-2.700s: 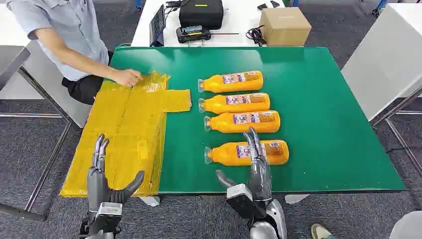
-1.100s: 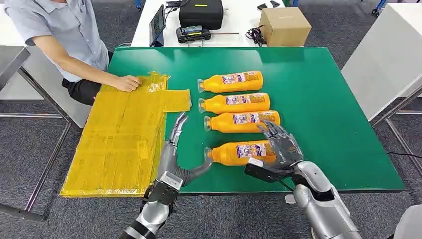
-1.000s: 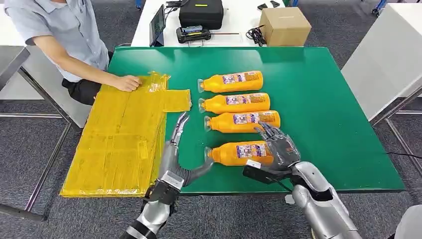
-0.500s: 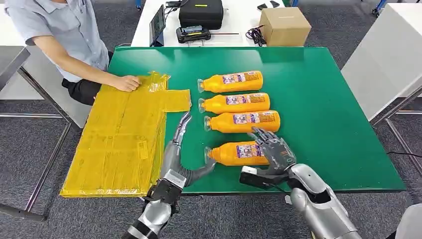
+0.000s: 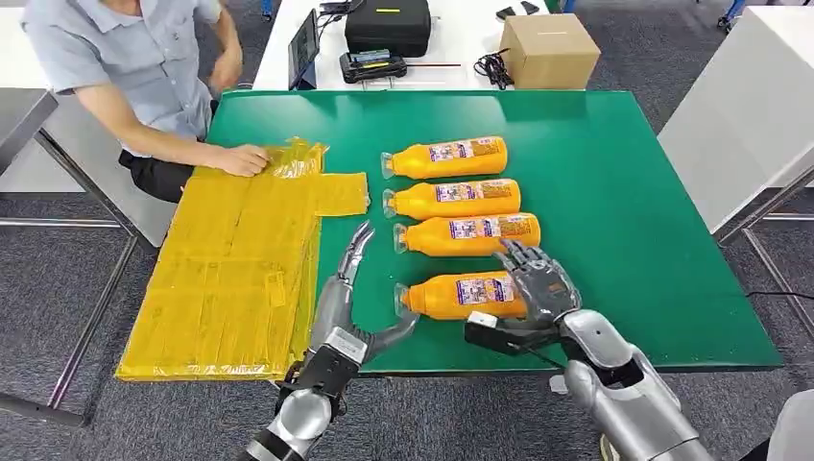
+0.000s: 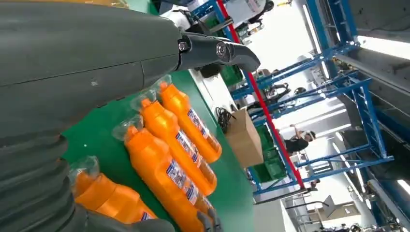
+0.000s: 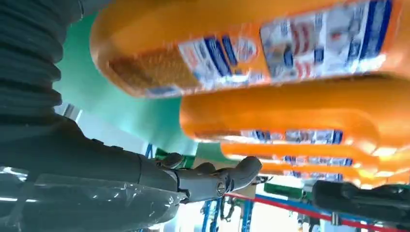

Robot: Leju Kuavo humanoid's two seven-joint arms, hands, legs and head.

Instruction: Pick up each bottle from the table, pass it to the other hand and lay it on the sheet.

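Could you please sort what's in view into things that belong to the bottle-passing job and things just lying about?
Belongs to the job:
- four orange plastic juice bottles, lying on the green table
- yellow plastic sheet
- left hand
- right hand

Lying about:
- brown cardboard box
- black case
- black cables

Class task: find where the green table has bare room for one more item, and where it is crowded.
Bare: the green table right of the four bottles, and its far strip toward the cardboard box. Crowded: the near edge, where the right hand and left hand flank the nearest bottle.
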